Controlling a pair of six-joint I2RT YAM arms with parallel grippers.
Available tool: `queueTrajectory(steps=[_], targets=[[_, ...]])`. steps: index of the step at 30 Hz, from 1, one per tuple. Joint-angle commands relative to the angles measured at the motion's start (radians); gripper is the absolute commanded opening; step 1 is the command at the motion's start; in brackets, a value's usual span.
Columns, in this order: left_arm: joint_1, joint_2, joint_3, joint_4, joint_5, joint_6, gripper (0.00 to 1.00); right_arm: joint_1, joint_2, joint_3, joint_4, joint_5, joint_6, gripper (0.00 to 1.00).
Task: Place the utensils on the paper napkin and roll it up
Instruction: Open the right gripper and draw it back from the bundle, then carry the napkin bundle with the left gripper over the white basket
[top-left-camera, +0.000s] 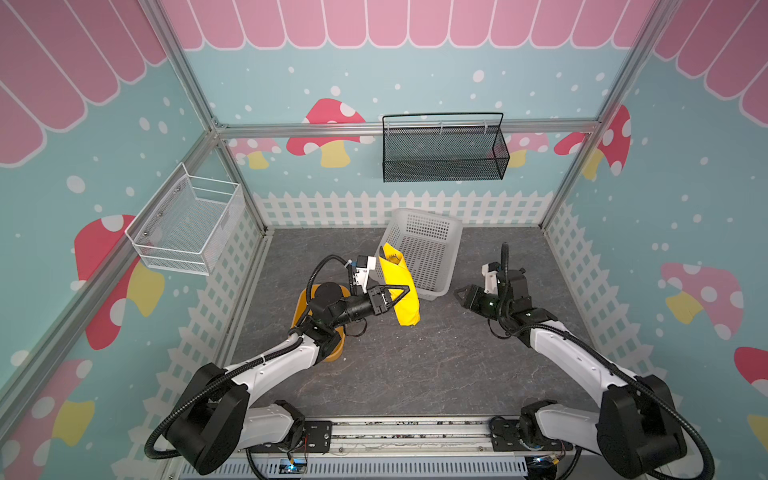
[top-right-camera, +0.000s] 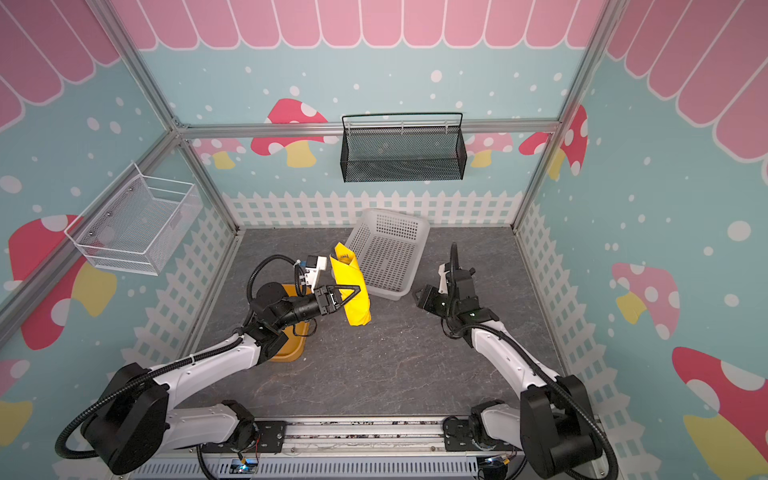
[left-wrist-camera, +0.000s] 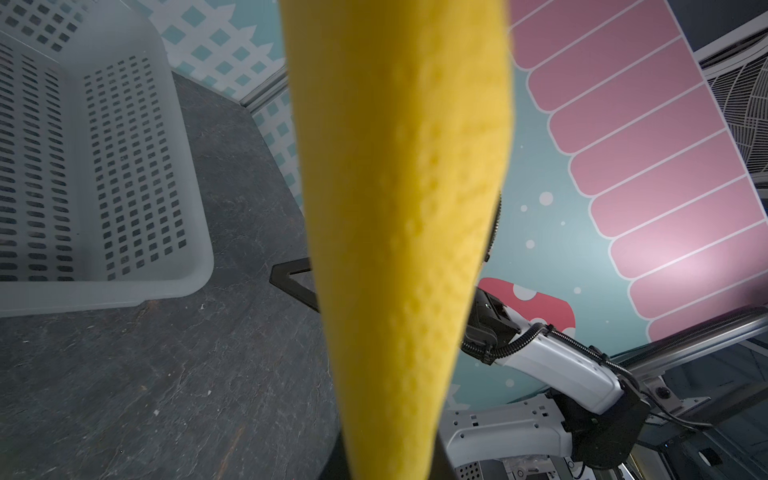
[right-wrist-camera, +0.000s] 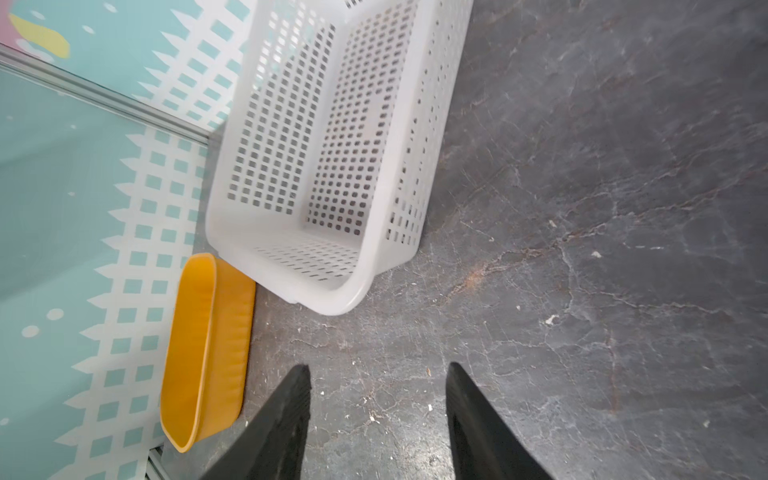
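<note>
The left gripper (top-left-camera: 402, 292) is clamped tight around the middle of the rolled lemon-yellow paper napkin (top-left-camera: 395, 270), apparently clear of the dark stone-look tabletop (top-left-camera: 395, 374). The utensils' ends show at the roll's open far end. Its long axis runs away from the robot, its far end by the white perforated plastic basket (top-left-camera: 432, 293). The right gripper (right-wrist-camera: 379, 370) is half spread, empty and well apart. No writing is legible.

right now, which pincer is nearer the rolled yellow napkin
Left. The left pincer is shut around the rolled napkin, beside the white basket. The right pincer is open and empty, well apart from the roll, to its right in both top views.
</note>
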Motion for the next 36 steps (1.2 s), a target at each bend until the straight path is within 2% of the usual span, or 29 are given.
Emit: queueTrajectory(steps=[1,4,9,17,21,25,36], targets=[[0.025,0.023,0.060,-0.005,0.027,0.042,0.02,-0.010,0.086,0.073,-0.003,-0.061,-0.043,0.55],[0.040,0.086,0.085,0.038,0.055,0.011,0.02,-0.014,0.185,0.136,-0.013,-0.109,-0.076,0.55],[0.058,0.182,0.124,0.118,0.089,-0.042,0.02,-0.018,0.303,0.231,-0.015,-0.121,-0.116,0.55],[0.077,0.301,0.202,0.103,0.129,-0.048,0.02,-0.018,0.462,0.386,-0.145,-0.050,-0.244,0.48],[0.090,0.355,0.245,0.079,0.163,-0.043,0.01,-0.016,0.452,0.401,-0.231,0.008,-0.321,0.42],[0.098,0.398,0.291,0.049,0.179,-0.046,0.01,-0.015,0.405,0.355,-0.248,-0.014,-0.380,0.37],[0.097,0.510,0.452,-0.284,0.192,0.097,0.00,0.029,0.277,0.176,-0.234,-0.092,-0.444,0.34]])
